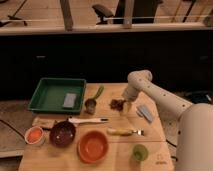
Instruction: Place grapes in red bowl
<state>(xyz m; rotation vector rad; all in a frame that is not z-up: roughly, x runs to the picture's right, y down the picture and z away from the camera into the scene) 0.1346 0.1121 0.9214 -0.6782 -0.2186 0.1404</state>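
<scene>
The grapes (pixel 117 104), a small dark reddish-purple bunch, lie on the wooden table to the right of the small metal cup (pixel 90 105). My gripper (pixel 124 107) is at the end of the white arm (pixel 150 90) and sits right beside the grapes on their right, low over the table. The red bowl (pixel 93 146), round and orange-red, stands near the table's front edge, well forward and left of the grapes.
A green tray (pixel 52 95) holding a grey block sits at the back left. A dark purple bowl (pixel 63 133), a small white bowl with orange inside (pixel 34 135), a knife (pixel 87 120), a fork (pixel 125 132), a green cup (pixel 139 152) and a grey sponge (pixel 146 113) lie around.
</scene>
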